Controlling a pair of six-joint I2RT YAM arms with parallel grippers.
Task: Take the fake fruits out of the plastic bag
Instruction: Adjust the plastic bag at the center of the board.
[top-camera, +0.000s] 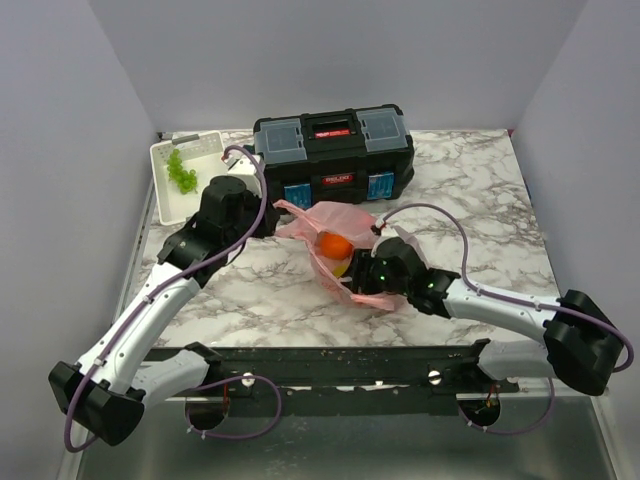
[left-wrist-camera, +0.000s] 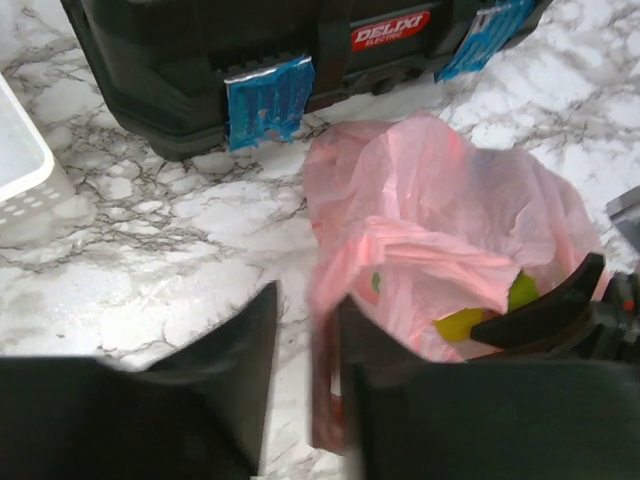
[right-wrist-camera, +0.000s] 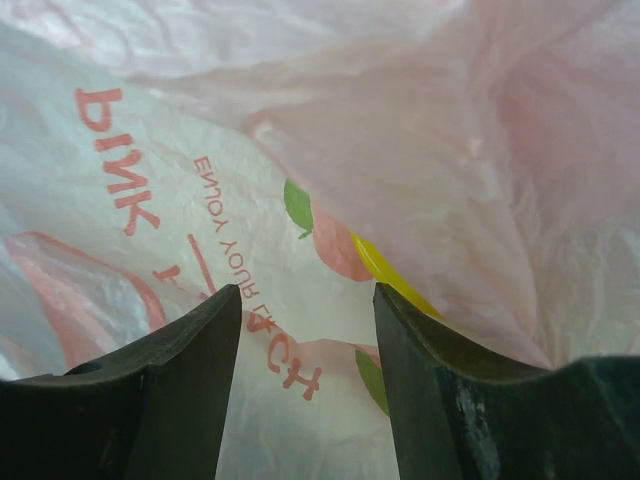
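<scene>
the thin crinkly pink plastic bag (top-camera: 345, 250) lies on the marble bench (top-camera: 480, 200) before the black toolbox (top-camera: 335, 150) labelled "delixi", its mouth facing the nearer right tool (right-wrist-camera: 308, 295). that tool stands released at the opening, with a glossy orange (top-camera: 334, 245) and yellow lemon (left-wrist-camera: 460, 323) just inside. the left tool (left-wrist-camera: 305, 310), slightly parted, straddles the bag's left edge; the bag's print reads "pink".

The plastic bag (top-camera: 310, 222) is made of thin, crinkled, half-transparent pink film, and red letters are printed on it. The orange (top-camera: 334, 245) is seen as smooth and glossy. The desk (top-camera: 480, 190) is finished with a smooth marble pattern, white with grey veins. The toolbox (top-camera: 333, 155) is made of black matt plastic, and its blue latches (left-wrist-camera: 268, 100) are shiny. The right pincer (right-wrist-camera: 307, 300) is formed of dull black plastic.
</scene>
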